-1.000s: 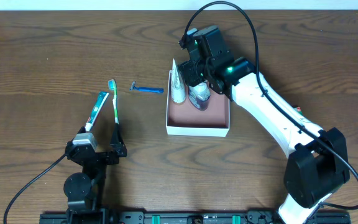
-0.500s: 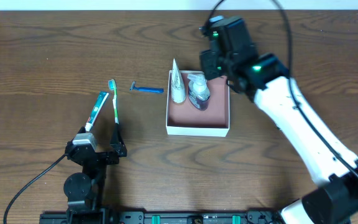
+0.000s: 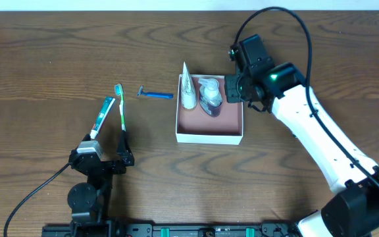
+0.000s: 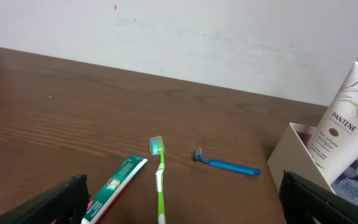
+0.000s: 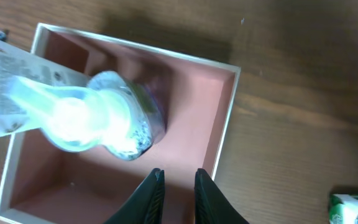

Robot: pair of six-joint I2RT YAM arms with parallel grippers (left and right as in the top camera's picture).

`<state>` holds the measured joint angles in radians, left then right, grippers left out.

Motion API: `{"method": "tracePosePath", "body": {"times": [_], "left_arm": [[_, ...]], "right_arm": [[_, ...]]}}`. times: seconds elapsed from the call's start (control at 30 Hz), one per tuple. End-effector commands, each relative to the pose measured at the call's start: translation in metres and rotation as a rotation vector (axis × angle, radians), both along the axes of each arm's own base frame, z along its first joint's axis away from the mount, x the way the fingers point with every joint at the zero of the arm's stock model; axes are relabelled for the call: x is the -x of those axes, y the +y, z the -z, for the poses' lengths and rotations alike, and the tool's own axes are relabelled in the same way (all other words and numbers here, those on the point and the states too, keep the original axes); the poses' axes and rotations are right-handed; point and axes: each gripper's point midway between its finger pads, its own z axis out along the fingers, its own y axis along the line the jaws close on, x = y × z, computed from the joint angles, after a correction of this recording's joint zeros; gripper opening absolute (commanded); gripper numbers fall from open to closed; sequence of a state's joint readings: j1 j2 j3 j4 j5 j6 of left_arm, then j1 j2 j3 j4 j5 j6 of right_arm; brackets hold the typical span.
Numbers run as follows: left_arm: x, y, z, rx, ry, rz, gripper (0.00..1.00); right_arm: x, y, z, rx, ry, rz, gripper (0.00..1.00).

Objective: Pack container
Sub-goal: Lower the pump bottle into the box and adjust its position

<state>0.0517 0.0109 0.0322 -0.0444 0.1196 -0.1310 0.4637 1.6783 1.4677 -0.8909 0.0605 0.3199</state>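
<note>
The container (image 3: 209, 138), a square white box with a pink-brown inside, holds a white Pantene tube (image 3: 187, 85) and a clear pump bottle (image 3: 210, 97). My right gripper (image 3: 231, 92) hovers over the box's right wall, slightly open and empty. In the right wrist view its fingers (image 5: 177, 177) are above the box floor next to the wall (image 5: 229, 124), with the bottle (image 5: 114, 124) ahead. My left gripper (image 3: 107, 150) is open and empty at the front left. A green toothbrush (image 3: 120, 105), toothpaste tube (image 3: 102, 116) and blue razor (image 3: 155, 95) lie on the table.
The left wrist view shows the toothbrush (image 4: 160, 180), toothpaste (image 4: 114, 190), razor (image 4: 229, 165) and the box's corner (image 4: 291, 155) with the Pantene tube (image 4: 347, 112). A green-and-white soap box (image 5: 356, 208) lies on the table right of the container.
My right gripper has moved off the pump bottle toward the box's right wall. The bottle stays in the box. The left arm has not moved.
</note>
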Motion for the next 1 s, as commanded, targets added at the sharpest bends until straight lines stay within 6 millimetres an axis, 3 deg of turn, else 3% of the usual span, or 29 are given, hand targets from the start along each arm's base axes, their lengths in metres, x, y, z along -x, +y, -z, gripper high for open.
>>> {"method": "tracePosePath", "body": {"times": [0.0, 0.23, 0.43, 0.7, 0.97], "left_arm": [[0.0, 0.002, 0.017, 0.0, 0.04, -0.006, 0.98], [0.0, 0.002, 0.017, 0.0, 0.04, -0.006, 0.98], [0.0, 0.002, 0.017, 0.0, 0.04, -0.006, 0.98], [0.0, 0.002, 0.016, 0.0, 0.039, -0.006, 0.98], [0.0, 0.002, 0.017, 0.0, 0.04, -0.006, 0.98]], "right_arm": [[-0.001, -0.002, 0.014, -0.005, 0.004, 0.034, 0.19], [0.001, 0.004, 0.048, -0.045, 0.006, 0.031, 0.19], [-0.003, 0.007, 0.065, -0.068, -0.032, 0.027, 0.19], [0.002, 0.011, 0.074, -0.088, -0.023, 0.015, 0.19], [0.002, 0.034, 0.071, -0.12, -0.06, -0.018, 0.18]]}}
